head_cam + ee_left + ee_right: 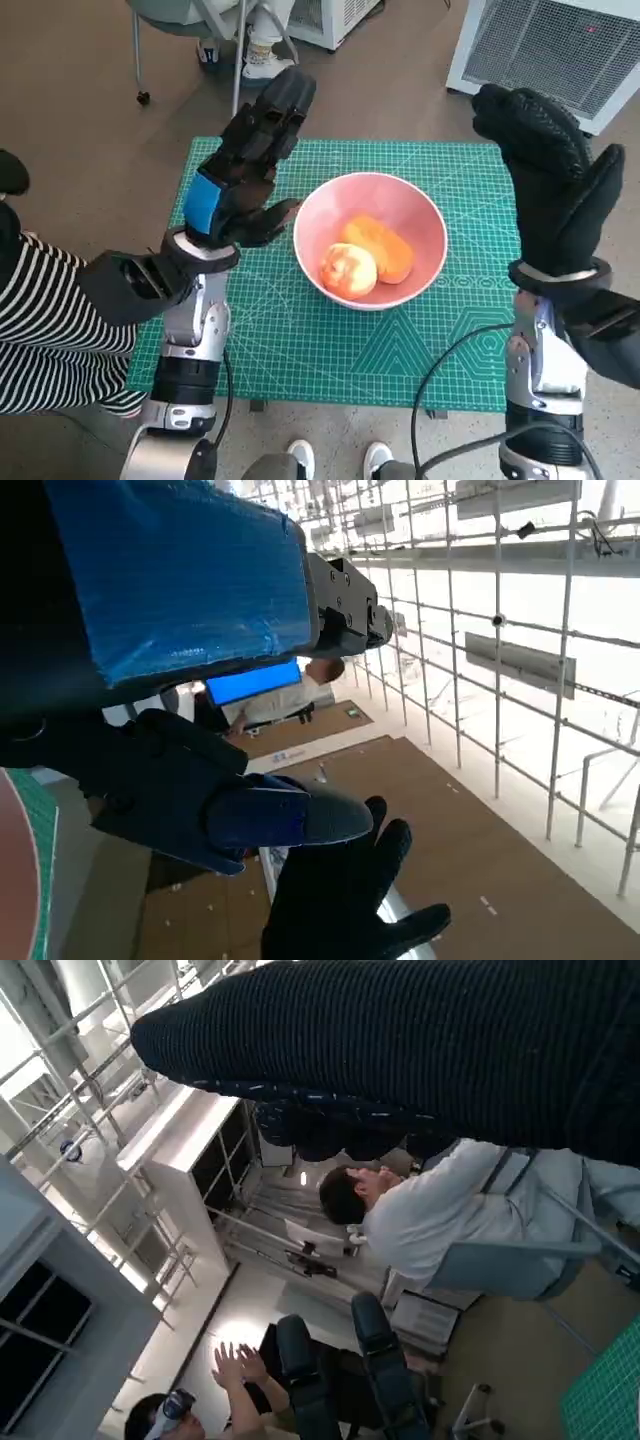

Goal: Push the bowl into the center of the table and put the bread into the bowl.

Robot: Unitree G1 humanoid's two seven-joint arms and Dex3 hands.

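Note:
A pink bowl (400, 208) stands near the middle of the green cutting mat (300, 340). Inside it lie an orange bread roll (385, 250) and a paler round fruit (348, 271). My left hand (250, 165) is raised to the left of the bowl, its fingers apart and holding nothing. My right hand (550, 175) is lifted at the mat's right edge, its fingers spread and empty. In the left wrist view my left hand (190, 780) fills the frame, with the gloved right hand (340, 900) beyond it. The right wrist view shows the glove (420, 1050) of my right hand.
A person in a striped sleeve (50, 320) sits at the left. A white grilled unit (560, 50) stands on the floor at the back right, and chair legs (200, 50) at the back. Shoes (330, 460) show below the table. Seated people (440, 1220) appear in the right wrist view.

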